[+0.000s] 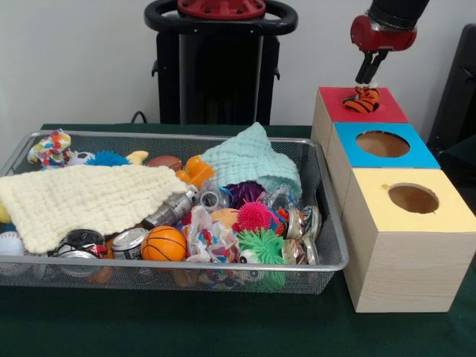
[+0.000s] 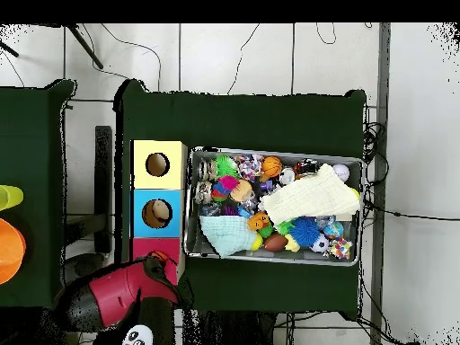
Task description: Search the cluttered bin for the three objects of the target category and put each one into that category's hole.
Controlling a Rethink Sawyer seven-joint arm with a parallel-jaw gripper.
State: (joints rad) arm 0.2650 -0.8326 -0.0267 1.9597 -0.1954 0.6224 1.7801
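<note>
The hand (image 1: 367, 80) hangs straight over the red box (image 1: 379, 111), its fingers drawn close onto an orange-and-black striped toy (image 1: 361, 100) at six o'clock directly beneath (hole hidden under the toy). The bin (image 1: 327, 223) lies toward eight o'clock, well apart.
</note>
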